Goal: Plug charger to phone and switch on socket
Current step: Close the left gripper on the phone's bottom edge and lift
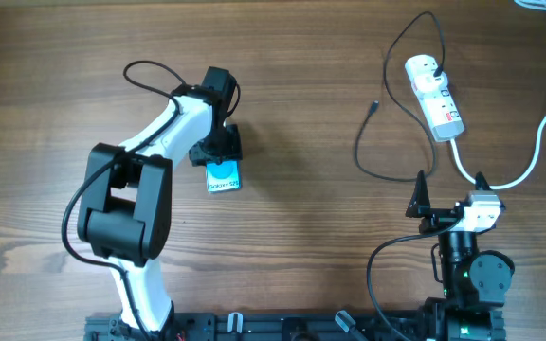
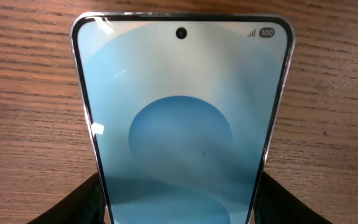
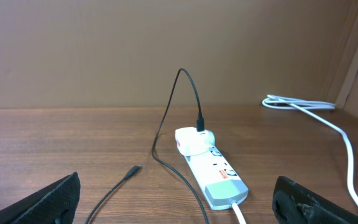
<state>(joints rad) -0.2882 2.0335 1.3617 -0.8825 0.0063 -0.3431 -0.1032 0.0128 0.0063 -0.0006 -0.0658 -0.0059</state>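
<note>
– Between the fingers (image 2: 79, 202) of the left gripper (image 2: 179, 208), what does the wrist view show?
– The phone (image 2: 182, 118), screen up. Both black fingers press against its long edges at the bottom of the view, so the jaws are pinching it. The screen is lit blue, with a camera dot at top centre and a battery badge at top right.
– And from above?
– The phone sits under the left gripper, over the left half of the wooden table (image 1: 311, 237), its text strip toward the near edge. Whether it rests on the wood or is lifted cannot be told.
– How do the right jaws stand?
– The right gripper (image 3: 182, 199) has its fingers spread wide, one at each lower corner of its wrist view, with nothing between them. It is well apart from the phone.
– What lies ahead of it?
– The socket (image 3: 219, 174), a white strip flat on the table, with a white adapter (image 3: 193, 140) plugged in at its far end. The charger (image 3: 199, 118) rises from the adapter, arcs over and runs down across the wood. Its plug tip (image 3: 131, 170) lies loose beside the socket, touching neither phone nor gripper. A thick white cord (image 3: 297, 104) leaves the socket's near end and curves away to the right.
</note>
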